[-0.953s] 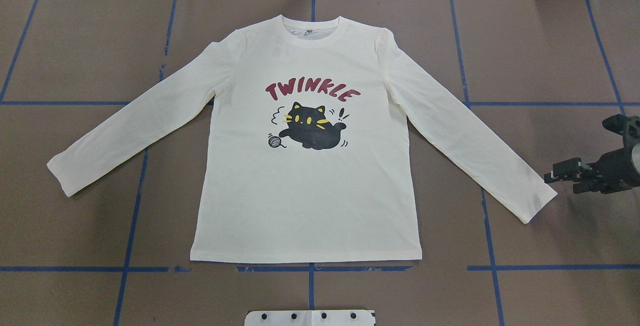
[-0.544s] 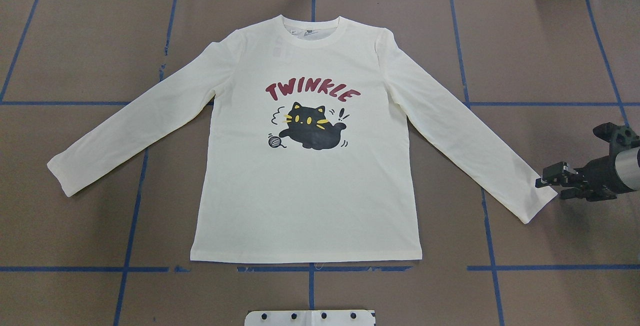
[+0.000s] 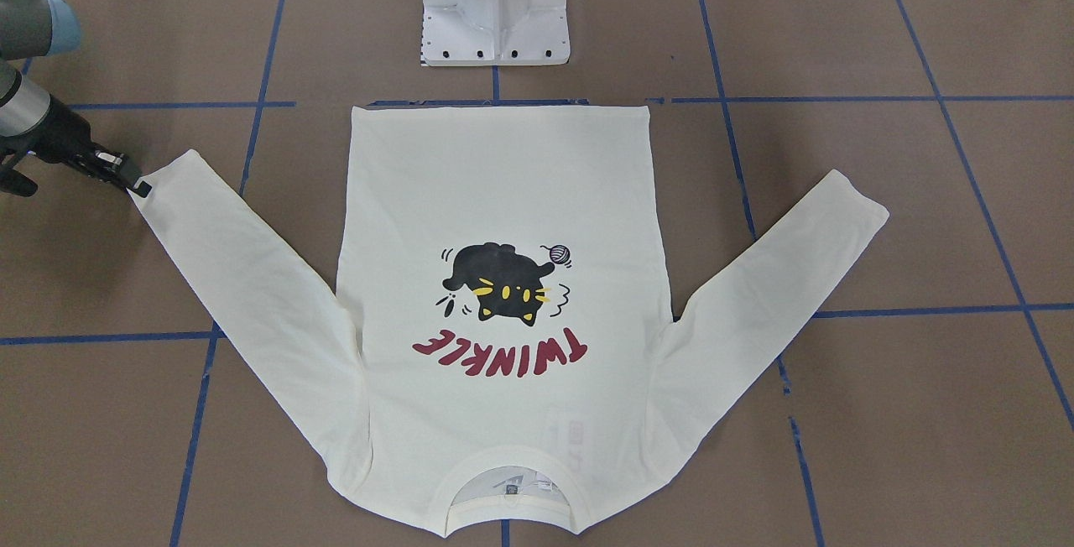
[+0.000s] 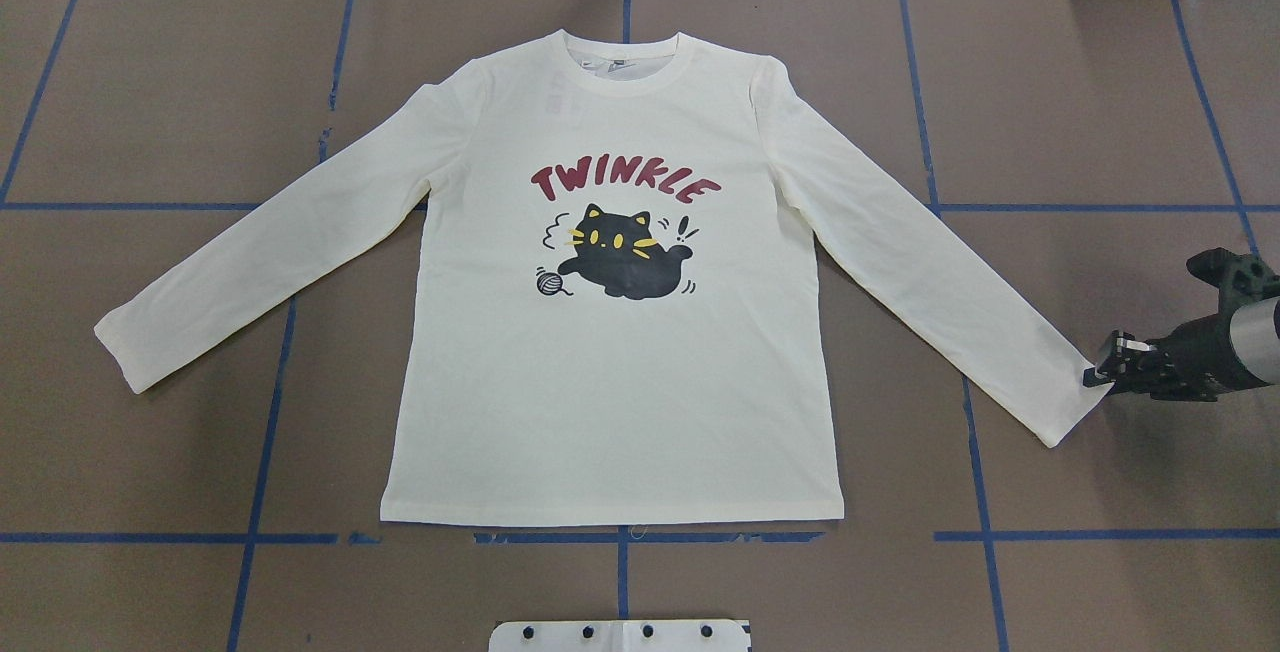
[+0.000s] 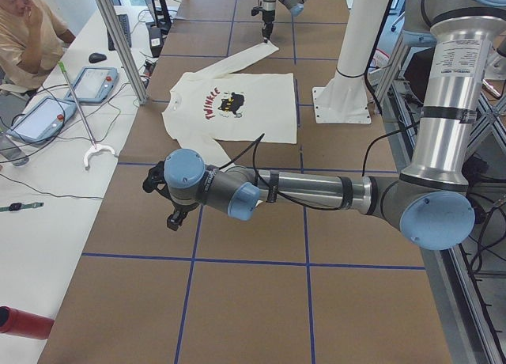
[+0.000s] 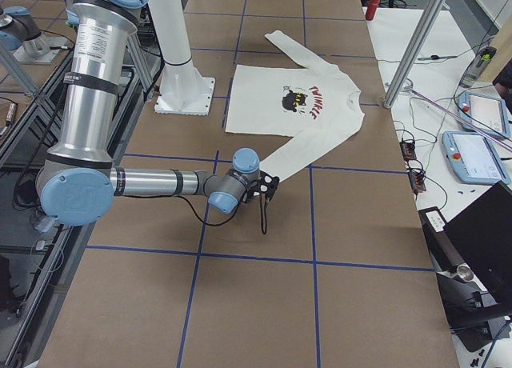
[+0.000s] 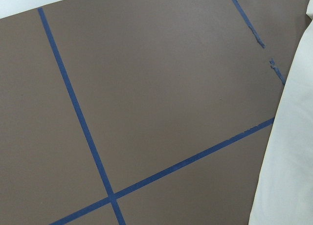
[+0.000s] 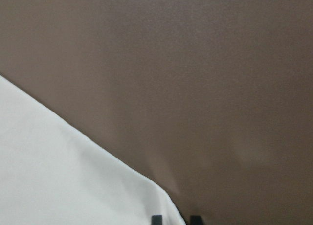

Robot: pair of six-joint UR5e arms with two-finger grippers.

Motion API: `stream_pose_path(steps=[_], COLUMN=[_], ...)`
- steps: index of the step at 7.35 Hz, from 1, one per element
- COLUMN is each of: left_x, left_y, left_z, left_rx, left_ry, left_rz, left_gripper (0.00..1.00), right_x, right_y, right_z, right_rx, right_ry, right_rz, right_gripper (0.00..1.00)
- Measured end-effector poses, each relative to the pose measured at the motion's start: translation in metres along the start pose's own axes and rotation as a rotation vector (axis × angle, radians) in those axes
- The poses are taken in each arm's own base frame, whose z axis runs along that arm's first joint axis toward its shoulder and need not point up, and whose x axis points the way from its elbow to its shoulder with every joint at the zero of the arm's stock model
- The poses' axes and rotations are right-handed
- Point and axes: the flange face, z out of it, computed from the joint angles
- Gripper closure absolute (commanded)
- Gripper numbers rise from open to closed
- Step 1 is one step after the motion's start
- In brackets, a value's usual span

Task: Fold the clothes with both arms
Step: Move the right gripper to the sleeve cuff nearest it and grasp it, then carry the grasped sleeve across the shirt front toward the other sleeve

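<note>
The cream-white shirt (image 4: pixel 610 382) lies flat on the brown table with the cat print up and both sleeves spread out; it also shows in the front view (image 3: pixel 495 186). My right gripper (image 4: pixel 1100 375) is low at the corner of the right sleeve's cuff (image 4: pixel 1075 402), on the front view's left (image 3: pixel 138 186). In the right wrist view its two fingertips (image 8: pixel 156 219) stand a small gap apart at the cuff corner (image 8: pixel 161 200), closing. My left gripper (image 5: pixel 174 218) shows only in the exterior left view, hovering off the shirt; it is open.
The white pedestal base (image 3: pixel 495 10) stands just past the shirt's hem. Blue tape lines (image 4: pixel 260 432) cross the table. In the exterior left view a person (image 5: pixel 32 32) sits at a side table with teach pendants (image 5: pixel 95 83) and a red bottle (image 5: pixel 24 320).
My right gripper has moved left and lower, from beside the sleeve end onto the cuff corner. The shirt has not moved.
</note>
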Motion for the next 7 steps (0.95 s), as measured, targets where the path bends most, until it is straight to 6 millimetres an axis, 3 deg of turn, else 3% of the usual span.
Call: stream_pose_path(steps=[2,3,4,7], left_x=[0.000,0.001,0.003,0.008], left_y=[0.001,0.002,0.002,-0.001], left_z=[0.000,0.000,0.000,-0.003], left_rx=[-0.001,0.000,0.002,0.010], left_ry=[0.003,0.012,0.027,0.041], left_rz=[-0.002,-0.003,-0.003,0.005], left_gripper=[0.00,0.00,0.00,0.00], right_x=[-0.014,-0.042,-0.095,-0.338], right_y=[0.004,0.009,0.007,-0.020], right_z=[-0.005,-0.016,-0.028,-0.061], right_rx=[-0.014,-0.028,-0.036,0.002], right_ry=[-0.019,-0.035,-0.042,-0.001], right_rz=[-0.013,-0.020,-0.009,0.092], right_gripper=[1.00,1.00,1.00,1.00])
